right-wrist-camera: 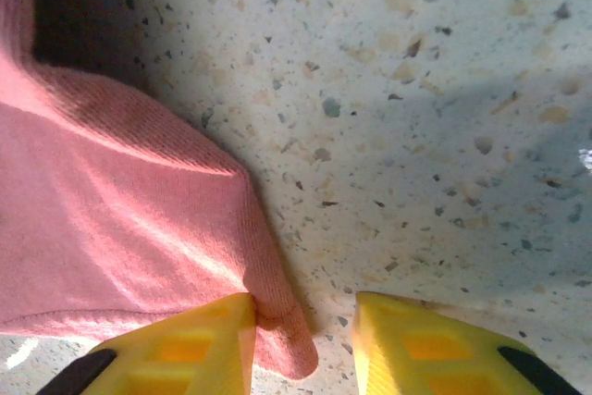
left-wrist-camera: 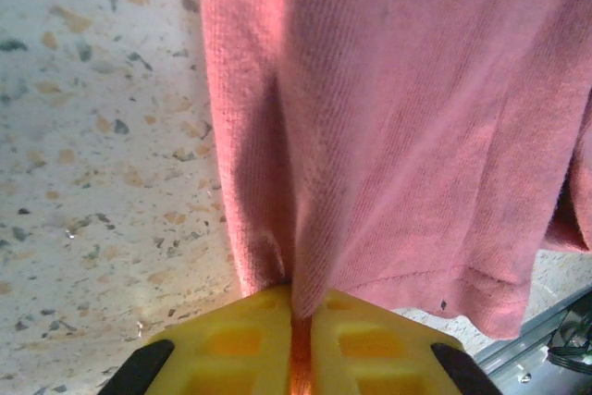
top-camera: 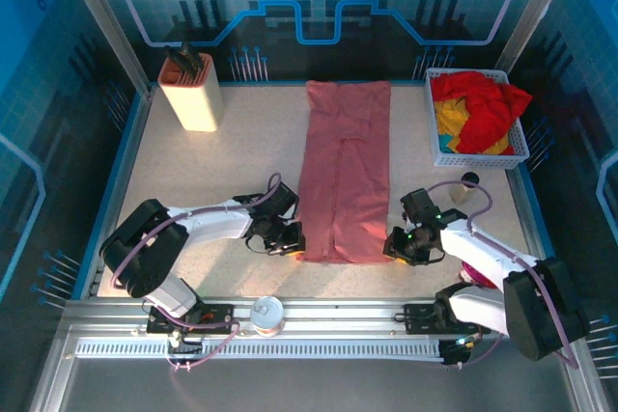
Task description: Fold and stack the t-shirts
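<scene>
Left end effector pinching salmon-pink t-shirt hem | right end effector jaws apart at corner | flat long strip

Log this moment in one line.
left pincer: shut on long salmon-pink cloth t-shirt, near hem | right pincer: open, shirt's other near corner between fingers | white plastic mesh basket: red shirt, yellow shirt inside

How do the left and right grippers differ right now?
The left gripper is shut on the pink t-shirt's hem; the right gripper is open, cloth against one finger. The left sits at the shirt's left near corner, the right at its right. Both have yellow fingers.
</scene>
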